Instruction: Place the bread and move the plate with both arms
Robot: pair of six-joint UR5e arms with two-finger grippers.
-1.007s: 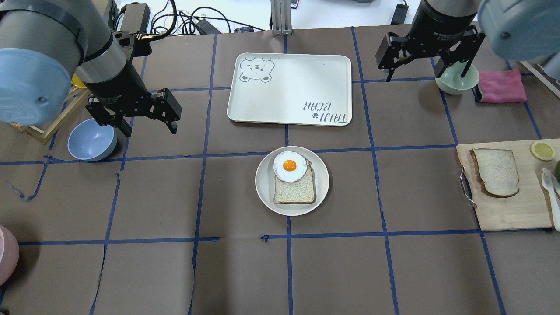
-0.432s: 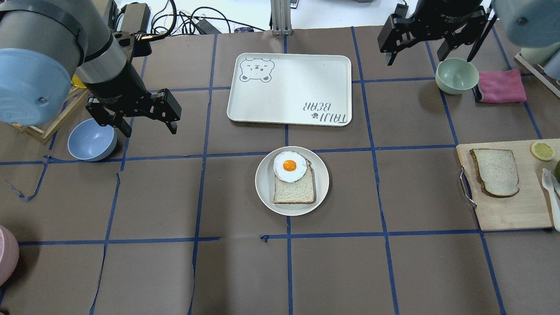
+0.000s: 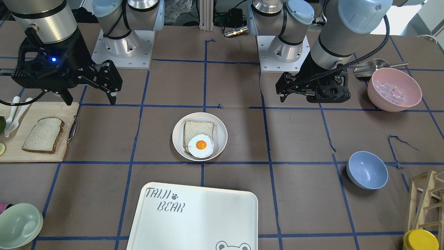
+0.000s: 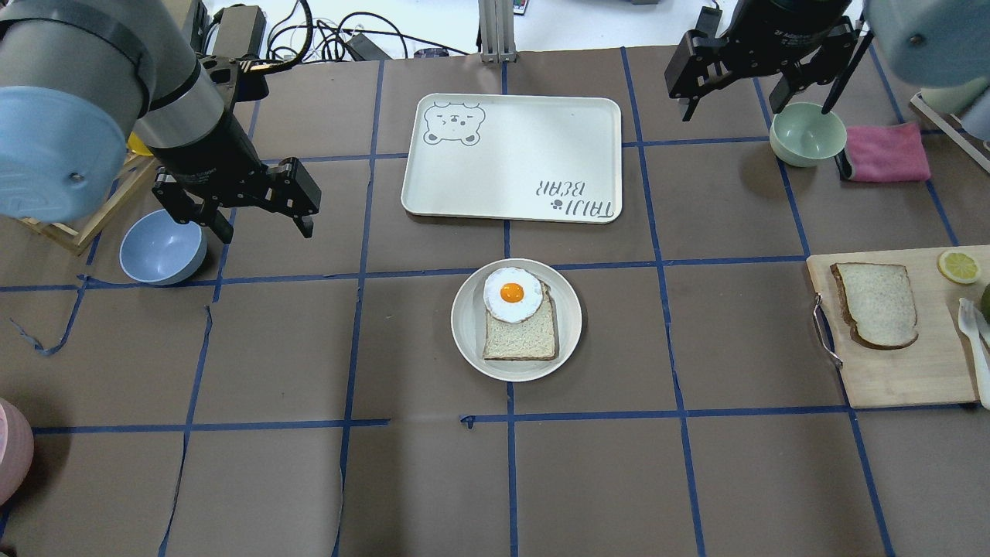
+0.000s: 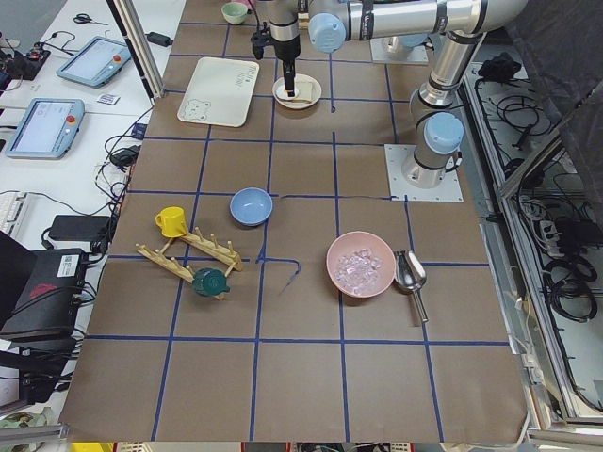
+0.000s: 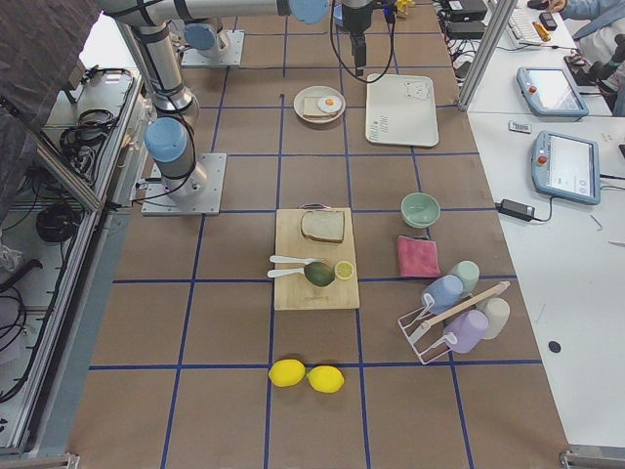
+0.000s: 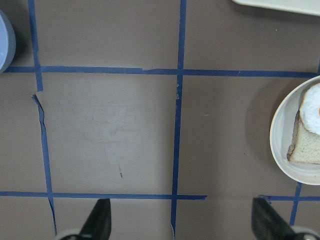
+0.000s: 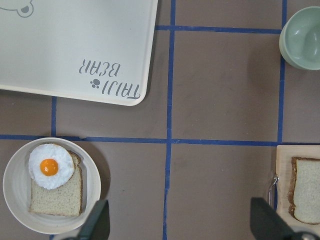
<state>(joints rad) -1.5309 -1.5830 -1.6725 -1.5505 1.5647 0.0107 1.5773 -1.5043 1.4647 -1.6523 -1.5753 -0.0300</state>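
Observation:
The bread, with a dark crust, lies on a wooden cutting board at the right; it also shows in the front view and the right wrist view. The plate sits mid-table and holds a squarer slice topped by a fried egg. The plate also shows in the front view and both wrist views. My left gripper is open and empty, high at the left. My right gripper is open and empty, high at the far right, well away from the bread.
A "TAIJI BEAR" tray lies beyond the plate. A green bowl and pink cloth sit under the right arm. A blue bowl is near the left gripper. A lemon slice lies on the board. A pink bowl stands near the robot's left.
My right gripper has moved toward the far edge, uncovering the green bowl. The left arm, plate and bread have not moved.

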